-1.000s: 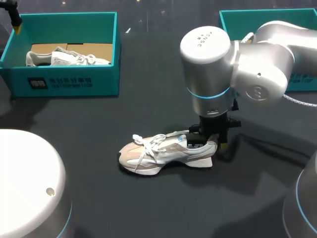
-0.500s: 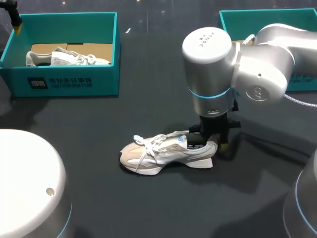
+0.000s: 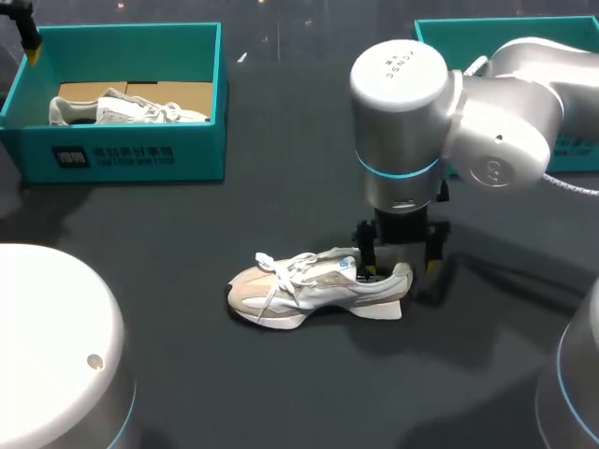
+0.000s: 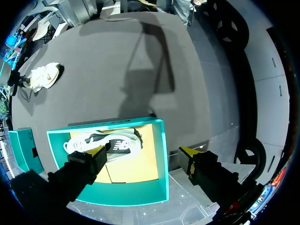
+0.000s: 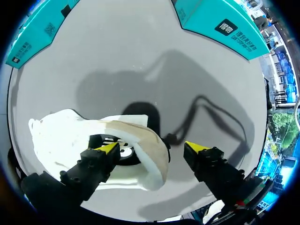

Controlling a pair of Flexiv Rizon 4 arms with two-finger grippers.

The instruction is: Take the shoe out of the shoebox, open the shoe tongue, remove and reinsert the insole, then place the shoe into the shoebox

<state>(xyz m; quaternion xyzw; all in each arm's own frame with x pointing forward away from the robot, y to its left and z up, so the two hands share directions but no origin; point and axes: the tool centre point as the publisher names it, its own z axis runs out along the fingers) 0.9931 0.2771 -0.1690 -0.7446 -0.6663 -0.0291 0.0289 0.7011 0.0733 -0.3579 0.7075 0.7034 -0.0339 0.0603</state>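
Observation:
A white and beige shoe [image 3: 309,285] lies on its sole on the dark table, toe toward my left. My right gripper [image 3: 399,264] hangs over its heel, open. In the right wrist view the gripper [image 5: 151,147] straddles the heel collar of the shoe [image 5: 140,136]: one finger [image 5: 101,157] is over the shoe's opening, the other stands outside the heel, clear of it. My left gripper [image 4: 143,152] is open and holds nothing, high above the left teal shoebox [image 4: 161,154]. A second white shoe [image 4: 105,143] lies in that box.
The left shoebox [image 3: 131,154] with its shoe [image 3: 126,108] stands at the back left. Another teal box [image 3: 468,22] stands at the back right, partly behind my right arm. My arms' white bases fill the near corners.
My right gripper has opened and let go of the shoe's heel, rising slightly. The shoe has shifted a little to the right. The left arm has not moved.

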